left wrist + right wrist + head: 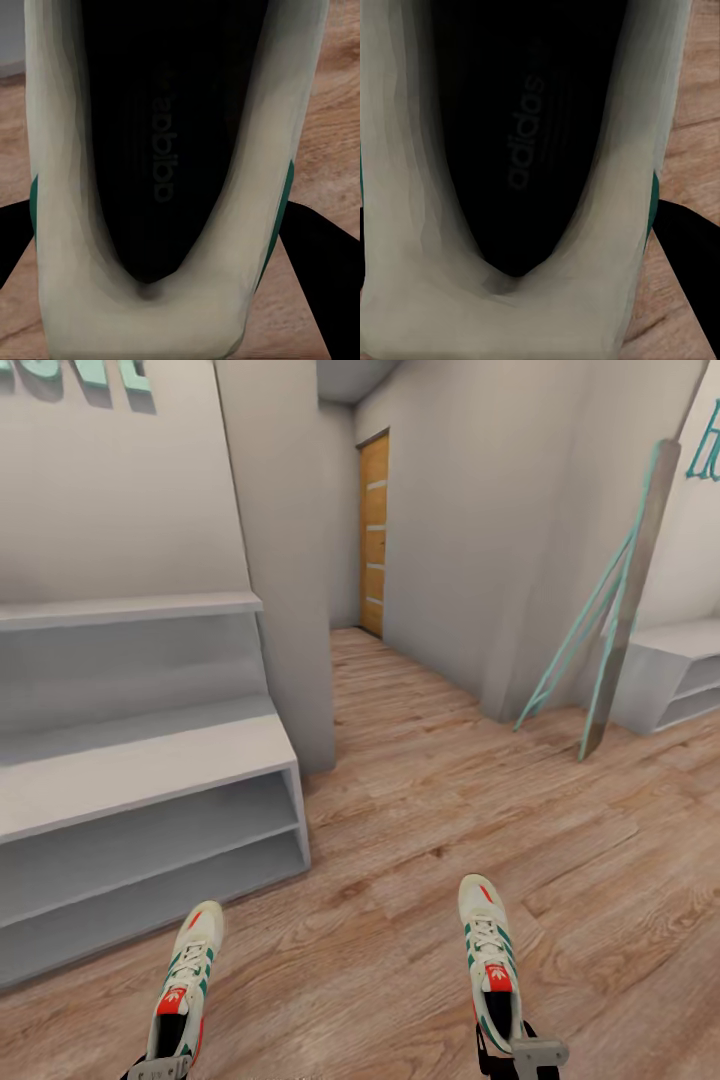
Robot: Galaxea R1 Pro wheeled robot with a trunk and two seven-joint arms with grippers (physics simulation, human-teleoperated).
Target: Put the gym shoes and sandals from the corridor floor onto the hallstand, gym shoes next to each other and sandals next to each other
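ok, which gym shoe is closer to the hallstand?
The gym shoe in the left hand: its toe sits just off the hallstand base. The right hand's shoe is out over open floor.

We see the hallstand (140,800) at nine o'clock on the floor (420,810), against the wall. One shoe (185,980) sits at seven o'clock, just before the stand's lower shelves; the other shoe (490,960) is at five o'clock, well apart. A door (373,535) stands at twelve, a low rack (680,680) at two.
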